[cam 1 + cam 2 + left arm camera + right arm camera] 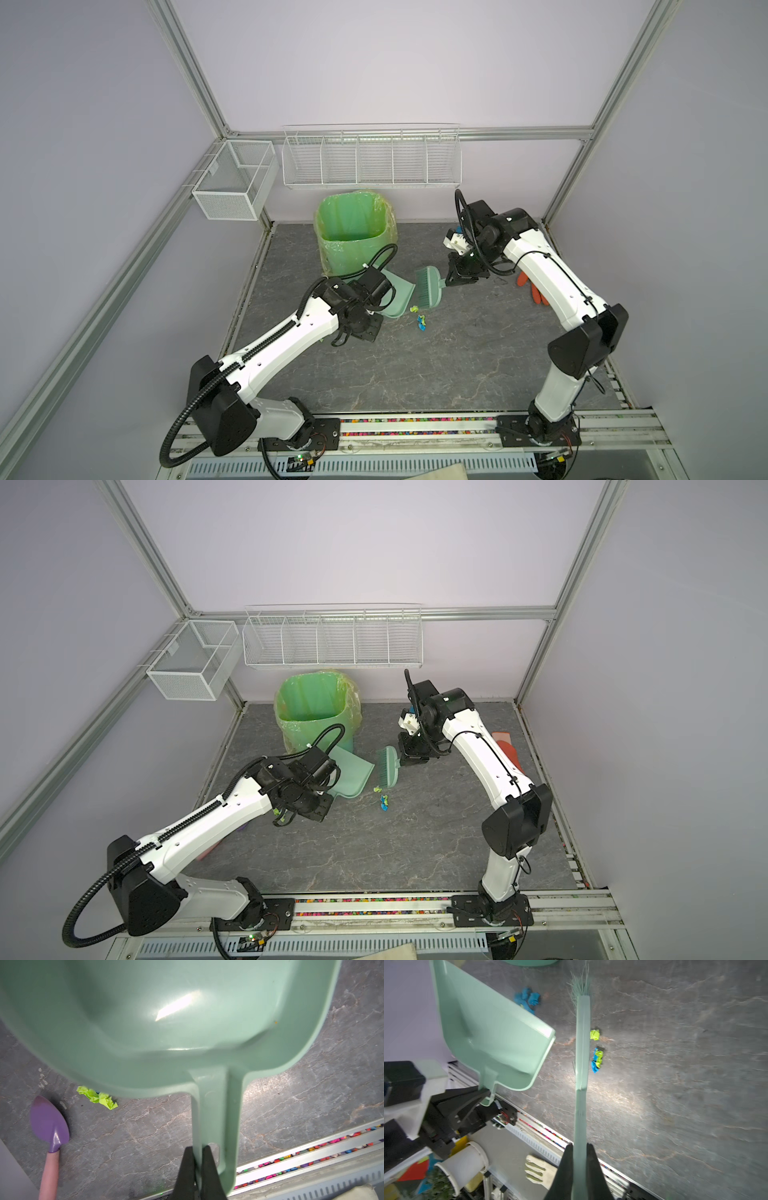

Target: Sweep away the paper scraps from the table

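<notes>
Paper scraps lie on the table near its middle: a lime bit and a blue-and-lime wad. The right wrist view shows a blue clump past the dustpan's edge. The left wrist view shows a lime scrap beside the pan. My left gripper is shut on the handle of the mint dustpan, which is tilted. My right gripper is shut on the handle of the mint brush, whose bristles stand just behind the scraps.
A green-lined bin stands behind the dustpan. An orange glove lies at the right, partly under my right arm. A purple trowel lies under my left arm. Two wire baskets hang on the frame, one at the back and one at the left.
</notes>
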